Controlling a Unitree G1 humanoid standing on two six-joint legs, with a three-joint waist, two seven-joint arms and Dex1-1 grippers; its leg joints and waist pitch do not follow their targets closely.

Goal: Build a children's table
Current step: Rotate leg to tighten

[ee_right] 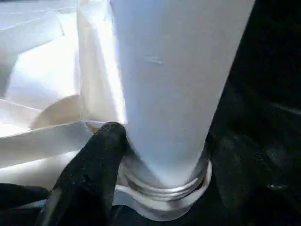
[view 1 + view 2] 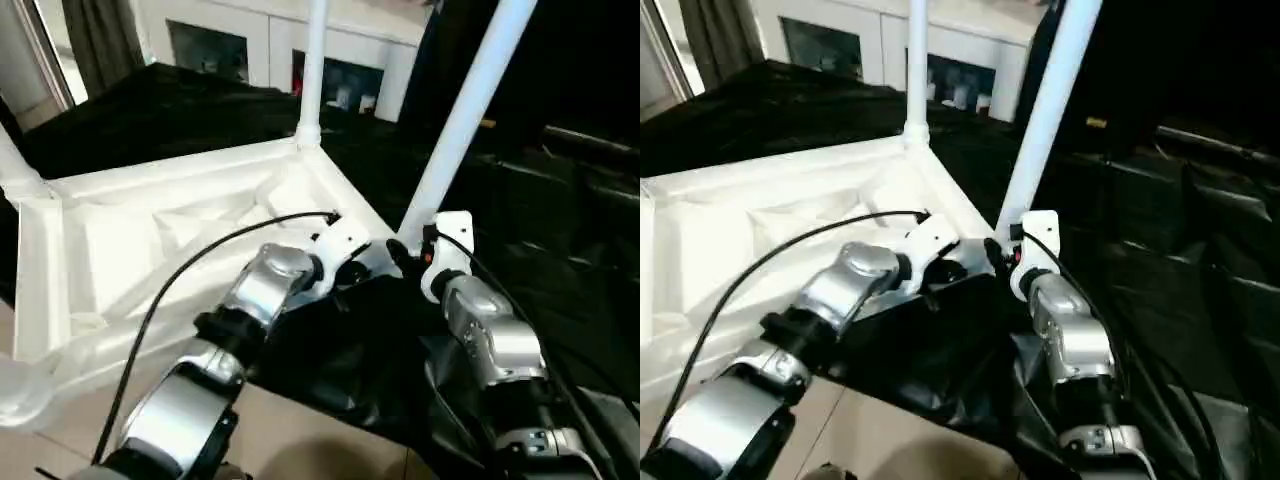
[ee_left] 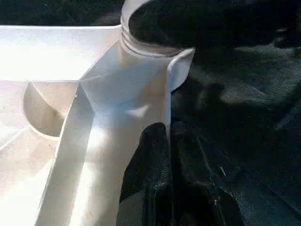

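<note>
Your right fingers (image 1: 89, 169) grasping leg (image 2: 455, 130) at tabletop (image 2: 150, 240) corner socket, left fingers (image 3: 164, 155) clenched on rim.

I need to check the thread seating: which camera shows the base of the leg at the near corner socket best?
The right wrist view: the leg base with its threaded collar sits close up. The left wrist view catches the collar partly behind a dark shape. The eye views show most of the leg, its base hidden by the right tool.

White ribbed tabletop (image 2: 150, 240) and white legs (image 2: 462, 115) on black cloth (image 2: 560, 250); silver forearms (image 2: 495, 345), black-fingered pincers.
</note>
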